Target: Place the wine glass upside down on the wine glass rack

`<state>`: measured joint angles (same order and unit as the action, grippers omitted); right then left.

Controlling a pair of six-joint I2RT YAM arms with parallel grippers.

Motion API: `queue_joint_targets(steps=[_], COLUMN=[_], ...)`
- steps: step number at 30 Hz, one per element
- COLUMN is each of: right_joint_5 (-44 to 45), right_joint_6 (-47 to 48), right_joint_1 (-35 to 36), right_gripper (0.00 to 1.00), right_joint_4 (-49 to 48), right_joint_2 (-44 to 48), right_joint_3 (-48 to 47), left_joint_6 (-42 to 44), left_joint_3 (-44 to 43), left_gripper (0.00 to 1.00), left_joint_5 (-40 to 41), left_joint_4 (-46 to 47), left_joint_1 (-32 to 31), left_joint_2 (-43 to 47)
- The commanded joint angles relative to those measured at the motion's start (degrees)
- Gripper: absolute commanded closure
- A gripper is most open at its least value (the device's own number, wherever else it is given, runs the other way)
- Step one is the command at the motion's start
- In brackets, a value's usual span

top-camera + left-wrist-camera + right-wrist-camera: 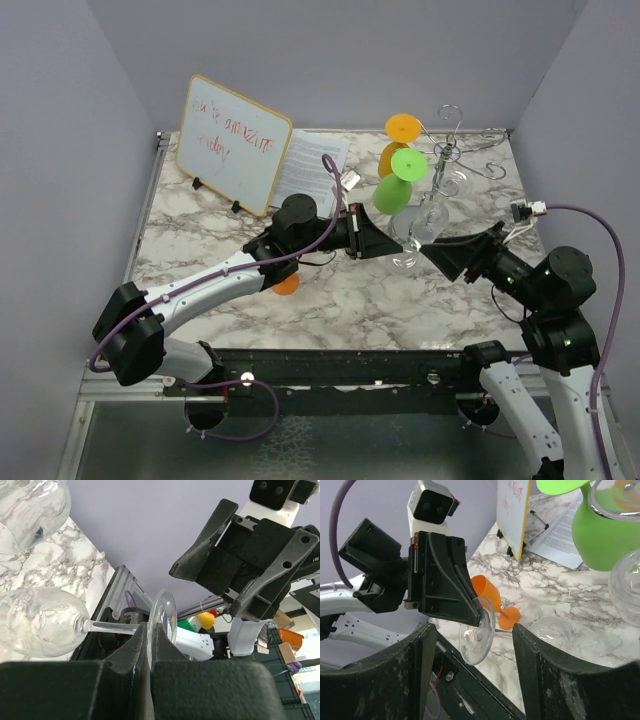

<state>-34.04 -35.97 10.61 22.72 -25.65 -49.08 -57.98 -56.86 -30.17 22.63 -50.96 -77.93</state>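
Note:
A clear wine glass (406,252) hangs upside down in mid-air, stem upright. My left gripper (385,238) is shut on the rim of its round foot (164,616); the bowl (40,625) points away towards the marble. In the right wrist view the foot (479,635) hangs between my right gripper's open fingers (420,670), touching neither. My right gripper (432,250) faces the left one, open and empty. The chrome wine glass rack (447,150) stands at the back right, with an orange glass (400,135), a green glass (400,180) and clear glasses (452,188) hanging upside down.
An orange plastic glass (492,600) lies on the marble table (230,235) under the left arm. A whiteboard (232,142) on a stand and a paper sheet (310,165) are at the back left. Lavender-grey walls close three sides. A black rail (340,365) runs along the near edge.

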Motion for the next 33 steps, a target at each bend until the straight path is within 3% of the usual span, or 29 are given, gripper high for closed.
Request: queue_joint_targets(steps=[1,6,13,20,23,25,28,30,33], right_joint_5=[1.02,-4.38,-7.82,-11.35,-14.69,-14.88,-14.67,-14.37,-12.87], right_joint_6=[-1.46,-1.72,-4.70,-5.94,-7.18,-7.20,-7.10,-6.91,-5.64], right_joint_1=[0.31,0.34,0.33,0.29,0.28,0.29,0.31,0.37,0.33], right_gripper=[0.33,0.35,0.63,0.58,0.60,0.69,0.93,0.99,0.99], right_joint_4=[8.09,7.08,1.85,-0.11,-1.66,-2.39,-2.61,-2.27,-0.20], right_joint_2=[-3.66,-6.06,-7.59,-9.66,-11.08,-11.33,-11.63,-11.84,-11.67], right_joint_3=[-2.91,-2.09,-0.52,-0.12,0.61,0.98,0.86,0.64,-0.05], left_joint_6=[1.55,1.59,0.61,0.12,0.14,0.34,0.40,0.36,1.54], left_joint_3=[-0.09,0.26,-0.39,-0.48,-0.94,-1.14,-1.08,-0.93,-0.60], left_gripper=[1.00,1.00,1.00,1.00,1.00,1.00,1.00,1.00,0.74], left_joint_5=[1.18,1.05,-0.99,-2.43,-3.02,-3.10,-2.89,-2.57,-2.24], left_joint_4=[3.11,3.21,3.63,4.55,4.78,4.79,4.75,4.79,4.79], left_joint_1=[0.25,0.26,0.26,0.25,0.30,0.32,0.28,0.32,0.27], left_joint_2=[2.14,2.27,1.87,1.91,1.66,1.68,1.83,1.97,2.38])
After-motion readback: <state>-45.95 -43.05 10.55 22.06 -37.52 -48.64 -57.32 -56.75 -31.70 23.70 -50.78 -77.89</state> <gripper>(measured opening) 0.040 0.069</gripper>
